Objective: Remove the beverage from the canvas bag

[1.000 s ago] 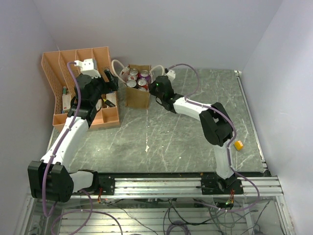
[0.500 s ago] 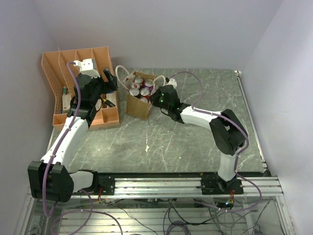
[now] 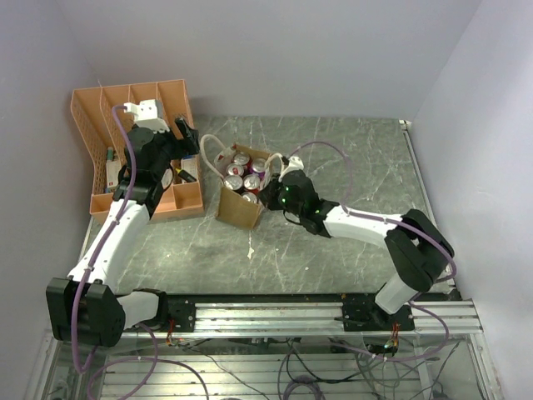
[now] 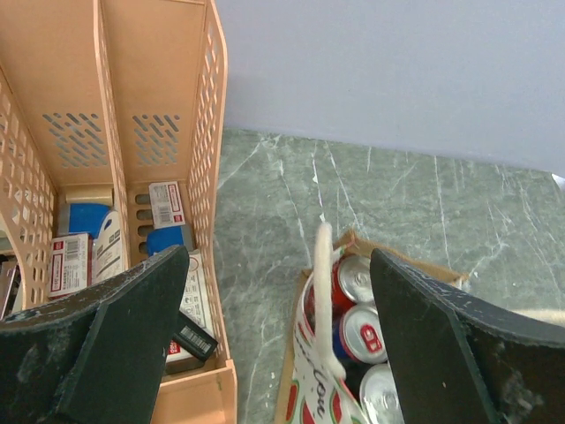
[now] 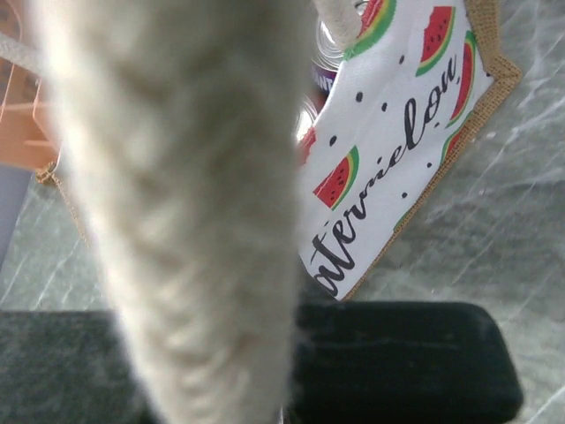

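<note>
left arm reaching forward, left claw [image 4: 278,265] wide open, right arm stretched low leftward, right claw [image 3: 273,185] pinched shut

Canvas bag [image 5: 397,150], white printed panel: black script, "atermelon" readable, so "watermelon" with its first letter behind the rope handle [image 5: 177,221]. Red-and-green melon slices printed around the word.

Left wrist view: the opposite panel [image 4: 313,389] seen at an angle, only a curl of script, not readable.

Small boxes [image 4: 163,205] in the orange rack [image 4: 212,177]: red-and-white labels, print too small to read.

Cans [image 4: 357,278]: no brand legible.
</note>
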You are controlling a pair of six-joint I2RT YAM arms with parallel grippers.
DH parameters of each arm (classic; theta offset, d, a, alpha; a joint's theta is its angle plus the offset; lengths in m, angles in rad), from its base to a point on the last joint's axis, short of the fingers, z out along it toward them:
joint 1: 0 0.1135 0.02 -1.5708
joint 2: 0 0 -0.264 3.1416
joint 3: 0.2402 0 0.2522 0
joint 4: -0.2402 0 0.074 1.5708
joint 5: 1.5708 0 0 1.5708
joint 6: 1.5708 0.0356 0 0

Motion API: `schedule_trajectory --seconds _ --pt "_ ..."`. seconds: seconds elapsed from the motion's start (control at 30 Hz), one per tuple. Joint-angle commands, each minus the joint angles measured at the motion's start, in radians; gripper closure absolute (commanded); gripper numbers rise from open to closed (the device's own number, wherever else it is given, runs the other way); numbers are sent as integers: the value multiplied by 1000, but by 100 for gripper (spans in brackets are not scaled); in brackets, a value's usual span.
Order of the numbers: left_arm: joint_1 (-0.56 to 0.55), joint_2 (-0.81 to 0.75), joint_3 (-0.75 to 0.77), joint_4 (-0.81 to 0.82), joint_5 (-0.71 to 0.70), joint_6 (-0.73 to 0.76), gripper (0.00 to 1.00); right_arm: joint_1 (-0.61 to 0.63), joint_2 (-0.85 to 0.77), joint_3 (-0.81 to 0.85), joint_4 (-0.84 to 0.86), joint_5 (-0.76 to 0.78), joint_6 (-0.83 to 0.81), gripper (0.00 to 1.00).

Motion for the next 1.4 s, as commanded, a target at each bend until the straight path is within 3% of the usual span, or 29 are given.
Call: schedule_trajectory --seconds 0.0,0.43,0.57,0.67,0.77,1.07,1.33,1.37 --pt "12 -22 45 14 14 5 6 81 -71 -91 -83 -90 -26 100" --pt "12 -7 68 -42 198 -89 6 126 -313 -253 -229 14 -35 100" --pt "-4 -19 71 -76 222 -82 6 130 -352 -264 -251 -32 -23 100" --pt "-43 -16 107 -144 193 -43 6 143 -370 -292 -211 -86 -11 100" --pt "-82 -8 172 -320 183 -28 6 168 -367 -293 -207 -113 -12 100" --pt "-85 -294 -154 -481 202 -163 6 232 -399 -320 -214 -84 -43 100" --pt "-94 -256 -236 -473 293 -221 6 236 -436 -356 -204 -82 -67 100" --pt "-94 -257 -239 -487 270 -229 12 236 -438 -354 -209 -77 -73 100"
